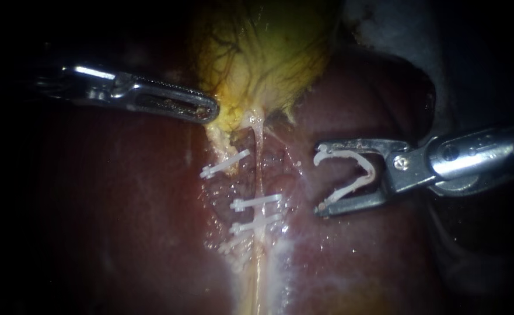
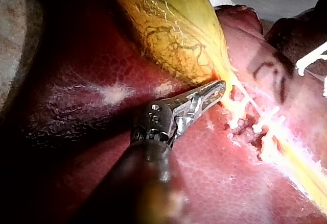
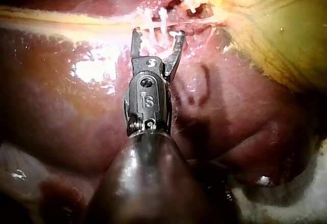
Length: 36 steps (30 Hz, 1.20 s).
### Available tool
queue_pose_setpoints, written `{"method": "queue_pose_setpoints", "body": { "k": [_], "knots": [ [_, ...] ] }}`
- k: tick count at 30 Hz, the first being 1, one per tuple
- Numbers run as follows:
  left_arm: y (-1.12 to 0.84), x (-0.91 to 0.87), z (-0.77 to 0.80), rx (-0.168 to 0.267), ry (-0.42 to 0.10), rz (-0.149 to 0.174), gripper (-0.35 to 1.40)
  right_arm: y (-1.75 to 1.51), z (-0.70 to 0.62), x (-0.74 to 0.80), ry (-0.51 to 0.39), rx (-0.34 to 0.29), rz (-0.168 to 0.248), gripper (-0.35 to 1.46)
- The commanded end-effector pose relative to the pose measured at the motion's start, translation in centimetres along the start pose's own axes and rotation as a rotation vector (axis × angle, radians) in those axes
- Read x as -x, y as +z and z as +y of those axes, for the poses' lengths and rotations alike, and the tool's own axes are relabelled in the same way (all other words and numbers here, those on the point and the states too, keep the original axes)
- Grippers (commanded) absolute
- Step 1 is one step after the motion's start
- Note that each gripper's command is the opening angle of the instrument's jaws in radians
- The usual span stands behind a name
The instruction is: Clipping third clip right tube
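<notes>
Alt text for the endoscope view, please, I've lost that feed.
The right tool holds a white clip, spread open, beside the pale tube, not yet around it. Three clips already sit closed nearby; the left tool touches the lower end of the gallbladder.

The gallbladder point(image 1: 268, 52) is yellow (dark branching lines), the liver point(image 1: 122, 233) deep red, clips point(image 1: 255, 202) white.

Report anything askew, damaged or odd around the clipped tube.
Nothing looks damaged. The upper clip slants more steeply than the two lower clips and sits left of the pale tube they cross. The right instrument carries an open clip beside the tube, not yet on it.
</notes>
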State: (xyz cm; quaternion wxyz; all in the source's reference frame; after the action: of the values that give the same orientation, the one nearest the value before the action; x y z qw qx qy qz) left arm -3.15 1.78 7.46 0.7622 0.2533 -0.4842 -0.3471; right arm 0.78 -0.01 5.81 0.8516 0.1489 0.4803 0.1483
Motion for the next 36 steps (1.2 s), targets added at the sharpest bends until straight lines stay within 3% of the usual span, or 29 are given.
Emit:
{"method": "queue_pose_setpoints", "body": {
  "k": [1,5,11,16,20,21,24,26,36],
  "knots": [
    [-0.01,0.00,0.00,-0.001,0.000,0.000,-0.35,0.00,0.00,0.01,0.000,0.000,0.000,0.60],
    [-0.09,0.04,-0.02,-0.006,-0.002,0.002,-0.35,0.00,0.00,0.01,0.000,0.000,0.000,0.60],
    [-0.46,0.22,-0.03,0.007,-0.018,-0.002,-0.35,0.00,0.01,0.01,0.000,0.000,0.000,0.60],
    [-0.76,0.40,-0.03,0.030,-0.009,-0.025,-0.35,0.00,0.01,0.01,0.000,-0.003,0.000,0.60],
    [-0.81,0.43,-0.03,0.034,-0.006,-0.026,-0.35,0.03,0.03,0.01,-0.006,-0.021,0.003,0.60],
    [-0.80,0.42,-0.03,0.035,-0.006,-0.026,-0.35,0.05,0.06,0.00,0.041,-0.045,0.009,0.59],
    [-0.78,0.41,-0.03,0.037,-0.005,-0.026,-0.35,0.13,0.17,0.03,0.137,-0.194,0.026,0.54],
    [-0.77,0.41,-0.04,0.037,-0.005,-0.027,-0.35,0.20,0.25,0.06,0.183,-0.237,0.025,0.54],
    [-0.78,0.42,-0.07,0.039,-0.006,-0.027,-0.35,0.57,0.64,0.28,0.393,-0.271,0.083,0.53]
  ]
}}
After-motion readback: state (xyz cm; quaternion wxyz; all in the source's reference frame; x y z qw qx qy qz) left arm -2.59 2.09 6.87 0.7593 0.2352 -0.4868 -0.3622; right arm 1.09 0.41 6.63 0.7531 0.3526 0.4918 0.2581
